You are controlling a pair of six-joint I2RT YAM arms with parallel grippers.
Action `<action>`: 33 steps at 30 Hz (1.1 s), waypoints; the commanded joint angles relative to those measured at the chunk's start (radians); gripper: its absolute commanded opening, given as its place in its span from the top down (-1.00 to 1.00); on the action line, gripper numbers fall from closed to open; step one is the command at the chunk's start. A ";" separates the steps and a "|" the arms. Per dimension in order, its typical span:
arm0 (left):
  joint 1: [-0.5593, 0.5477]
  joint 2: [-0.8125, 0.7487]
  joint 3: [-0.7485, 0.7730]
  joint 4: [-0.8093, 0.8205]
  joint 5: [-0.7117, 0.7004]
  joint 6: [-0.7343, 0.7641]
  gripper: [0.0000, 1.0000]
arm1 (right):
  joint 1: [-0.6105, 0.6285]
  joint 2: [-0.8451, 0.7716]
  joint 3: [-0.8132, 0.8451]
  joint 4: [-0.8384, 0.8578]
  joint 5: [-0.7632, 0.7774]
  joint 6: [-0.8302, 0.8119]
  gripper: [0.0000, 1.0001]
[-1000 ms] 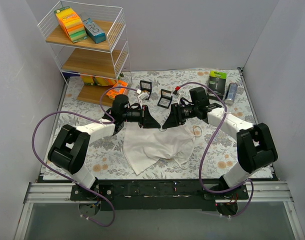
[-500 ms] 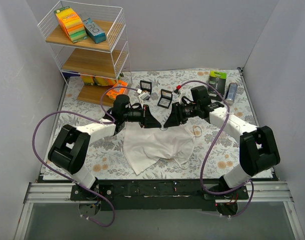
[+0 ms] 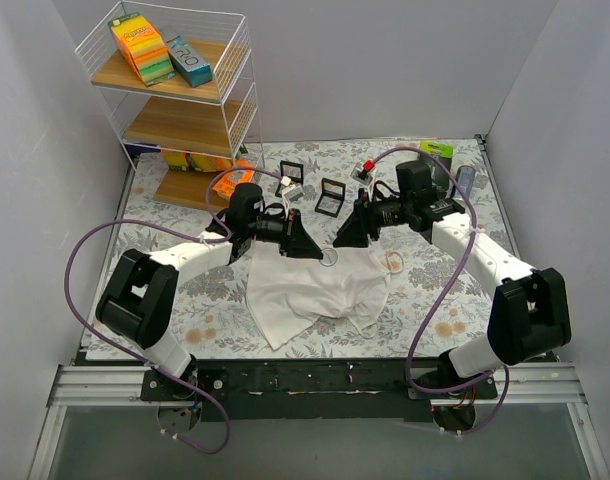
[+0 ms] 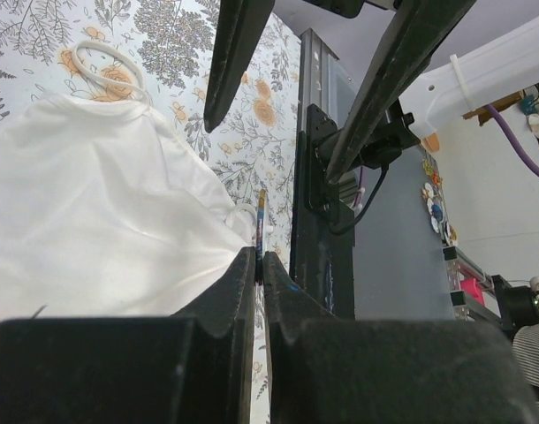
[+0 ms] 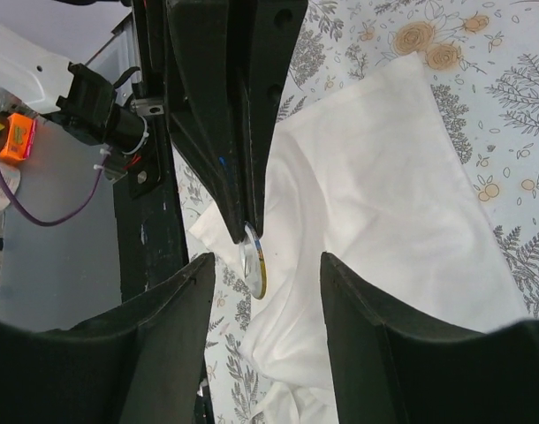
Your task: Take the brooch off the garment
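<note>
**Left gripper** [image 4: 259,256]: The fingers are pressing together on the brooch [image 5: 254,261]. The brooch is showing as a thin edge between the pads in the left wrist view. In the right wrist view it is showing as a tilted round disc with a yellow-blue rim. The pads are gripping one edge of the disc, and the rest is projecting past the fingertips.

**Garment** [image 3: 315,295]: The white cloth is lying rumpled on the floral table cover [image 3: 205,310]. It is spreading from under the left gripper's tips back toward the arm bases. In the left wrist view the cloth is lying well below the clamped fingertips and not touching the brooch. The pin is not engaged in the fabric.

**Right gripper** [image 3: 347,236]: The jaws are standing wide apart and grasping nothing. It is facing the left gripper tip to tip, just beside it. The brooch is sitting in line with the gap between its fingers [image 5: 177,344], just ahead of them and not touching either one.

**Other:**
- A white ring [image 4: 106,66] is lying on the cover at the garment's far corner, beneath the right arm and apart from both sets of fingertips.
- A black square case [image 3: 332,196] is lying just beyond the two grippers.
</note>
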 commanded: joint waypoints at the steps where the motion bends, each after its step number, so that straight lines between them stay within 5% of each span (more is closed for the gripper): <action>1: 0.006 -0.050 0.019 0.006 0.041 0.021 1.00 | -0.001 -0.014 -0.015 -0.032 -0.010 -0.055 -0.15; 21: 0.008 -0.063 0.017 0.017 0.054 -0.002 1.00 | 0.030 -0.012 -0.089 0.023 -0.066 -0.011 0.03; 30: 0.006 -0.050 0.020 0.040 0.057 -0.019 1.00 | 0.044 0.003 -0.095 0.079 -0.125 0.023 0.56; 33: 0.006 -0.046 0.019 0.049 0.054 -0.029 1.00 | 0.047 0.006 -0.098 0.089 -0.128 0.023 0.88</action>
